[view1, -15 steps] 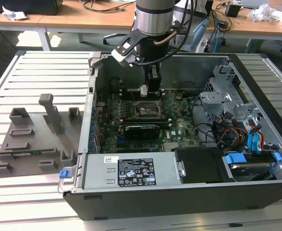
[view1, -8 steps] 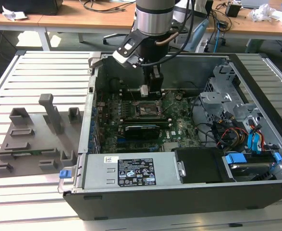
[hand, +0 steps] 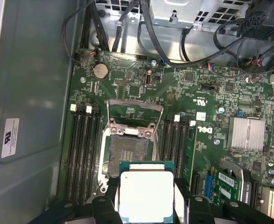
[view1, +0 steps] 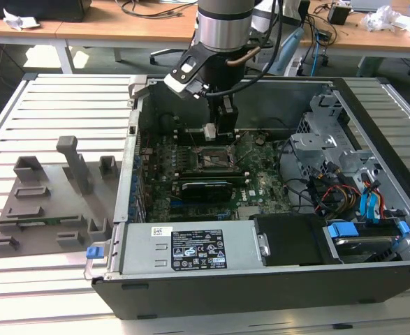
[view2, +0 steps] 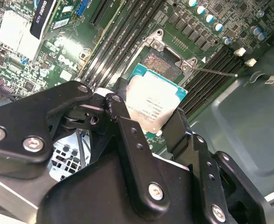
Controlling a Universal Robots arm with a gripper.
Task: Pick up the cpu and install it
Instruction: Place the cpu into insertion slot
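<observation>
The gripper (view2: 151, 119) is clamped on opposite edges of the cpu (hand: 146, 193), holding it flat close to the open socket (hand: 127, 151), presumably so its underside stays level with the contacts

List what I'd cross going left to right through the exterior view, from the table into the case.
In order: grey moulded tray → case's left wall → claw shut on the cpu → metal drive cage → blue cables.
</observation>
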